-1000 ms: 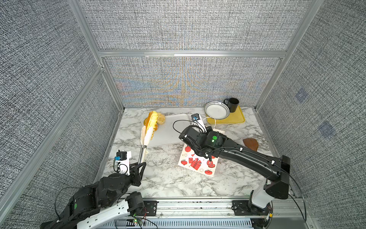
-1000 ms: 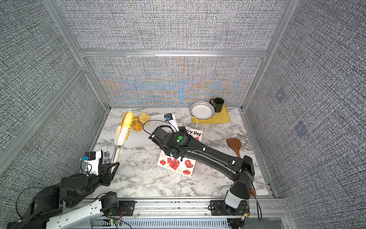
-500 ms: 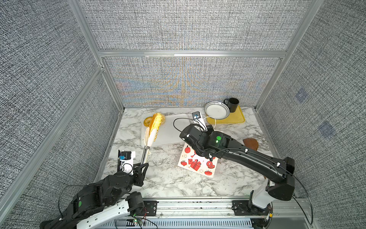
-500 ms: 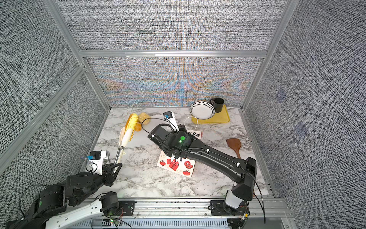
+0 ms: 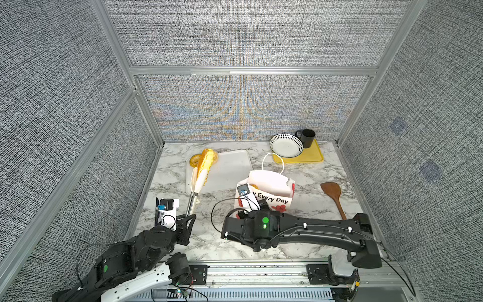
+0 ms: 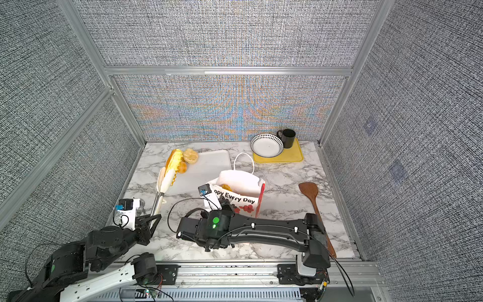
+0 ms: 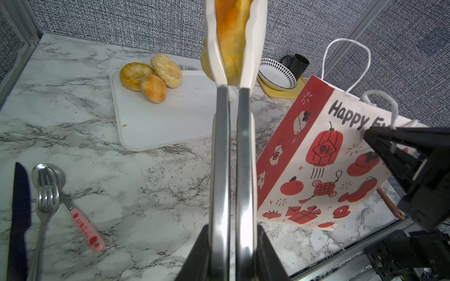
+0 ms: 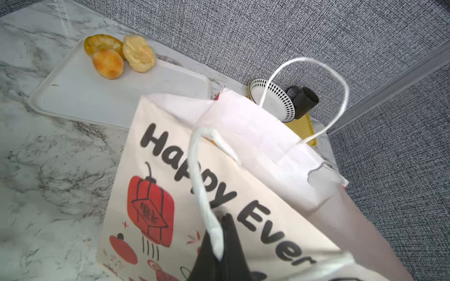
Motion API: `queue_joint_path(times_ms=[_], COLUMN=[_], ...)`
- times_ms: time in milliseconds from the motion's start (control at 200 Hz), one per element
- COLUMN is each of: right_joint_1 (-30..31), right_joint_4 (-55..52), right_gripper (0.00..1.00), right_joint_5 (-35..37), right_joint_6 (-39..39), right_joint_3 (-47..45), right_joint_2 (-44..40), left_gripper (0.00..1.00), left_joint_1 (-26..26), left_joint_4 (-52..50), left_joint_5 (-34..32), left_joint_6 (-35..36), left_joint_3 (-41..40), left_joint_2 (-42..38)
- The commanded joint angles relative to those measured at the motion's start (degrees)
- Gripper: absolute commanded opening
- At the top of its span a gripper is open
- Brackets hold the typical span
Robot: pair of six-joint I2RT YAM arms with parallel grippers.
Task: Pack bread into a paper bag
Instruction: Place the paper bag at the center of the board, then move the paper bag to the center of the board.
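An oval loaf (image 7: 231, 36) is pinched in tongs (image 7: 231, 158) well ahead of the left claw (image 7: 231, 233), which squeezes their handles. The paper bag (image 8: 170, 194) leans just ahead of the right claw (image 8: 225, 228), which is clamped on the bag's cord handle (image 8: 205, 214). Three rolls (image 7: 151, 80) lie on a tray (image 7: 170, 121), farther out on the counter (image 7: 146, 185).

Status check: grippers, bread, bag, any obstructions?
Left gripper shut on tongs, tongs clamping a raised loaf. Right gripper shut on bag handle, paper bag tilted, mouth open. Three rolls on tray. Nothing seen between loaf and bag.
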Motion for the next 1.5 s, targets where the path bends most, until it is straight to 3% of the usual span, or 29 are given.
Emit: queue_joint_path(times_ms=[0, 85, 140, 235, 350, 550, 741, 876, 1036, 1171, 1491], right_joint_1=[2.6, 3.39, 3.54, 4.16, 4.32, 4.24, 2.54, -2.34, -10.4, -11.92, -23.98], right_joint_4=[-3.92, -2.14, -1.91, -1.05, 2.21, 14.14, 10.5, 12.29, 20.9, 24.62, 25.46], right_gripper=[0.0, 0.01, 0.07, 0.33, 0.52, 0.54, 0.57, 0.67, 0.76, 0.81, 0.9], right_joint_5=[-0.54, -1.61, -1.63, -0.66, -0.31, -4.09, -1.02, 0.48, -2.2, -3.37, -16.5], right_joint_6=[8.09, 6.49, 5.79, 3.09, -3.74, -15.91, -14.67, -20.18, -33.44, -40.64, -41.84], right_joint_3=[0.53, 0.6, 1.22, 2.89, 4.88, 2.05, 2.45, 2.55, 4.36, 8.01, 4.14], right_joint_2=[0.57, 0.84, 0.91, 0.05, -2.46, -9.42, -12.32, -15.31, -17.78, -17.67, -16.38], left_gripper=[0.02, 0.02, 0.02, 0.02, 0.02, 0.02, 0.02, 0.02, 0.02, 0.02, 0.02], left_joint_1=[-0.03, -0.03, -0.03, -0.03, -0.03, -0.03, -0.04, -0.04, -0.03, -0.05, -0.03], left_joint_4=[3.4, 3.92, 4.2, 4.21, 4.63, 5.07, 5.22, 5.43, 5.63, 5.11, 4.3], left_joint_5=[-1.66, -1.47, -1.52, -1.63, -2.0, -2.48, -2.35, -2.35, -2.42, -2.71, -2.93], left_joint_6=[1.35, 1.65, 1.91, 2.1, 2.39, 2.66, 2.89, 3.18, 3.15, 2.71, 2.51], left_joint_3=[0.41, 0.37, 0.36, 0.36, 0.09, 0.27, 0.74, 1.51, 1.59, 1.51, 1.47], left_joint_2=[0.08, 0.11, 0.38, 0.84, 0.99, 1.59, 2.51, 3.53, 4.27, 3.57, 2.62])
